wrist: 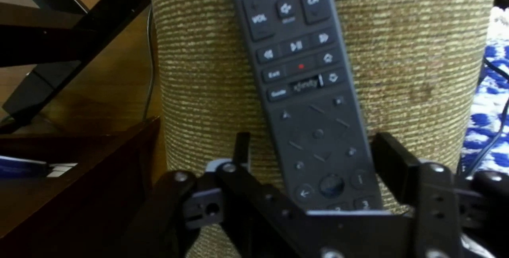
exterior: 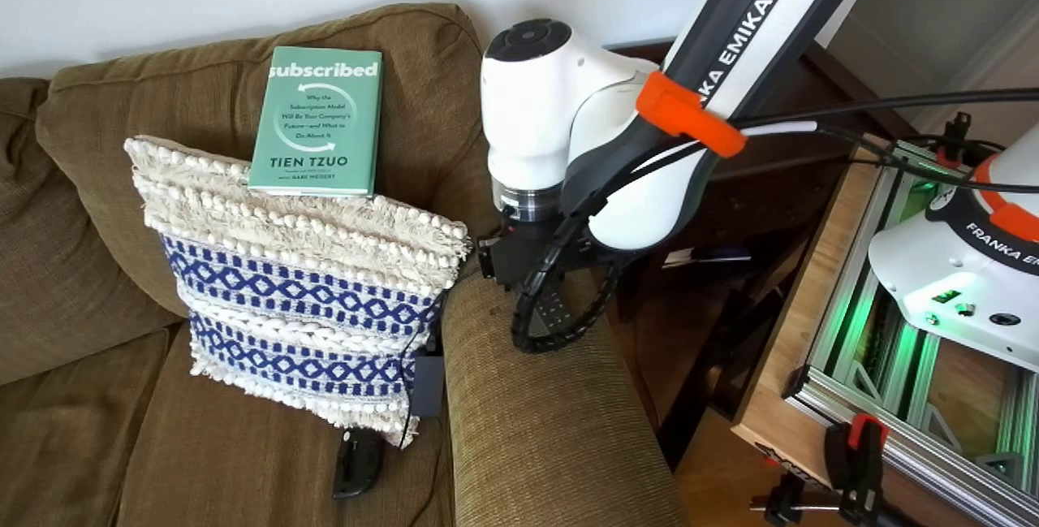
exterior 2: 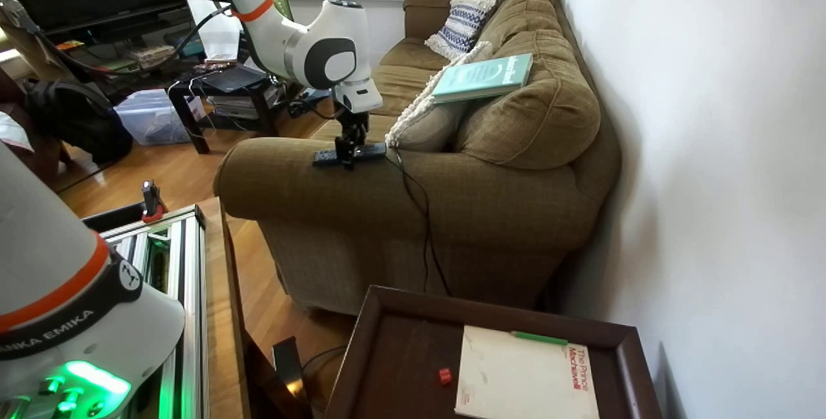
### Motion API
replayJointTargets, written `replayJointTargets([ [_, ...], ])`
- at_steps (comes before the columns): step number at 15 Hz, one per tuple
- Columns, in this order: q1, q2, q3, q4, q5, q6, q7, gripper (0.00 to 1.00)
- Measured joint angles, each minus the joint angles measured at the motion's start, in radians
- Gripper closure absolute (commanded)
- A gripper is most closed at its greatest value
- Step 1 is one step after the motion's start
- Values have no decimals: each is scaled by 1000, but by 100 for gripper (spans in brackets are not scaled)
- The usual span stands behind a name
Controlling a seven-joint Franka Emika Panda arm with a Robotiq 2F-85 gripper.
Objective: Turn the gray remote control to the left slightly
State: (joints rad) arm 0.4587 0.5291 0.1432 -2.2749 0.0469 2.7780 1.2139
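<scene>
The gray remote control (wrist: 306,103) lies flat on the sofa armrest (wrist: 199,71). In the wrist view it is tilted, its top end leaning to the left. It also shows in an exterior view (exterior 2: 372,151) and partly behind the arm's cable in an exterior view (exterior: 553,314). My gripper (wrist: 313,142) is open, with its fingers on either side of the remote. The right finger is close against the remote's right edge; whether it touches cannot be told. A gap separates the left finger from the remote. The remote's lower end is hidden by the gripper. The gripper (exterior 2: 348,155) is low over the armrest.
A patterned pillow (exterior: 300,291) and a green book (exterior: 316,121) rest on the sofa beside the armrest. A black gadget (exterior: 357,464) lies on the seat. Thin cables (exterior 2: 426,212) hang over the armrest. A dark tray table (exterior 2: 400,341) stands near the sofa's side.
</scene>
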Motion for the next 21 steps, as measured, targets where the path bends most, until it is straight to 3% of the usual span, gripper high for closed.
replayJointTargets([
  [2, -1, 0, 14, 5, 46, 0, 1, 34],
  [6, -8, 0, 23, 14, 107, 4, 1, 43],
  [10, -28, 0, 28, 15, 169, 37, 1, 45],
  [12, -35, 0, 29, 15, 195, 52, 2, 35],
  [13, -36, 1, 29, 15, 205, 58, 2, 22],
  [16, -37, 2, 31, 15, 218, 63, 2, 4],
  [21, -29, -3, 43, 15, 210, 62, -21, 0],
])
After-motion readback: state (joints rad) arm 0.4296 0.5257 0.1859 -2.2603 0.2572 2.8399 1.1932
